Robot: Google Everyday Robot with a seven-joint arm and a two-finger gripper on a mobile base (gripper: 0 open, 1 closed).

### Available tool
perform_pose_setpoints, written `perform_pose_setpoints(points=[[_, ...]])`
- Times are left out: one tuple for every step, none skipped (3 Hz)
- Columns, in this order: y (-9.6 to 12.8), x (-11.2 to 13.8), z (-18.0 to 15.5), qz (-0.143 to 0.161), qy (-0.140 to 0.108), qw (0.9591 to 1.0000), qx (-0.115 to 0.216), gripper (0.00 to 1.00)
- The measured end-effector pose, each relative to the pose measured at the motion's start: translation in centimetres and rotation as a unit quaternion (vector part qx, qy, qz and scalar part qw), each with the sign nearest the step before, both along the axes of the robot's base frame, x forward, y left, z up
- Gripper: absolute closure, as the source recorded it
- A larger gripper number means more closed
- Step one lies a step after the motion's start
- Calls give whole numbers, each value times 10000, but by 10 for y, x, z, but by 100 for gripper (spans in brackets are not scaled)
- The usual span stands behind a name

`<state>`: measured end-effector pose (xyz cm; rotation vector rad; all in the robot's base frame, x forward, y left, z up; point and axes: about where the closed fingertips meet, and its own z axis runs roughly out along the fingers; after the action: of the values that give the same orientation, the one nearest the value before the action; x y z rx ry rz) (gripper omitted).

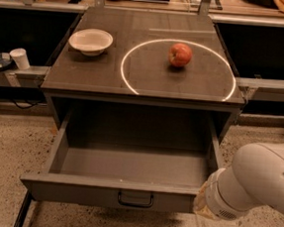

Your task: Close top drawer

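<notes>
The top drawer point(110, 195) is pulled wide open under the dark cabinet top; it is a deep grey box, empty inside, with a flat front panel and a small black handle point(135, 200) at its centre. My arm comes in from the lower right. Its white wrist sits right at the drawer front's right end, and the gripper point(199, 202) there is mostly hidden behind the wrist, against or just beside the panel's right edge.
On the cabinet top point(76, 75) lie a white bowl point(90, 41) at the left and a red apple point(180, 54) inside a white ring. A paper cup point(20, 58) stands on the left ledge. Speckled floor lies in front.
</notes>
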<state>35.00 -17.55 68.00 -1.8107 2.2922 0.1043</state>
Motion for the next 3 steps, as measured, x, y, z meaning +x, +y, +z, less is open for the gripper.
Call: perform_pose_setpoints(points=[[4, 1, -18, 83, 75, 9999, -7, 100], [4, 5, -39, 159, -14, 9998, -74, 100], [4, 11, -52, 200, -153, 9996, -100, 100]])
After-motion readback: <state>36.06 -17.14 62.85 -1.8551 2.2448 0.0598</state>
